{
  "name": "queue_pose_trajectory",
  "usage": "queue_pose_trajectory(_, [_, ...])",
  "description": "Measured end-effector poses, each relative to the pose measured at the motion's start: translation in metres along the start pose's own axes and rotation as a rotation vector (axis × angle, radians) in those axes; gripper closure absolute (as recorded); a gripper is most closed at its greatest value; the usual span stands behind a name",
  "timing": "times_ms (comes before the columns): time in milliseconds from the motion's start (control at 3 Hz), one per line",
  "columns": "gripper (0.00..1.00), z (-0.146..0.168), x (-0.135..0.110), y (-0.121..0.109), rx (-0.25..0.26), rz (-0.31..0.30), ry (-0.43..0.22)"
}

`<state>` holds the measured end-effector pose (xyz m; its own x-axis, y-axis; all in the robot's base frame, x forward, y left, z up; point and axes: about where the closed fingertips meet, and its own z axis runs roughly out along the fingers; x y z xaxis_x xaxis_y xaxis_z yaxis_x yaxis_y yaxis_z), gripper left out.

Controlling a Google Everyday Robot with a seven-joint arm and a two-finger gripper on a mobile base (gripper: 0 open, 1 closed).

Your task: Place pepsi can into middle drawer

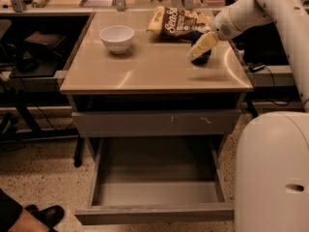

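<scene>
Robot's gripper (203,47) reaches in from the right over the tan surface (145,74), close to its right edge and toward the back right corner. The pepsi can (203,60) sits there, largely hidden behind the near pale jaw, which lies slanted across its front. Whether the jaws pinch it cannot be told. A chip bag (176,25) lies just behind at the back edge and a white bowl (117,36) stands back left. Below, the middle drawer (154,212) is pulled open.
</scene>
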<state>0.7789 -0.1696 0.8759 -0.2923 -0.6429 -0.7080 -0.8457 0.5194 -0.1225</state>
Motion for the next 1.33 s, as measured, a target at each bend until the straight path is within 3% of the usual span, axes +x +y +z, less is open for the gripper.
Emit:
queue_pose_trajectory(333, [0.16, 0.0004, 0.0, 0.0001, 0.0, 0.0, 0.0])
queue_pose_trajectory(1333, [0.86, -0.0034, 0.0016, 0.0057, -0.017, -0.01, -0.003])
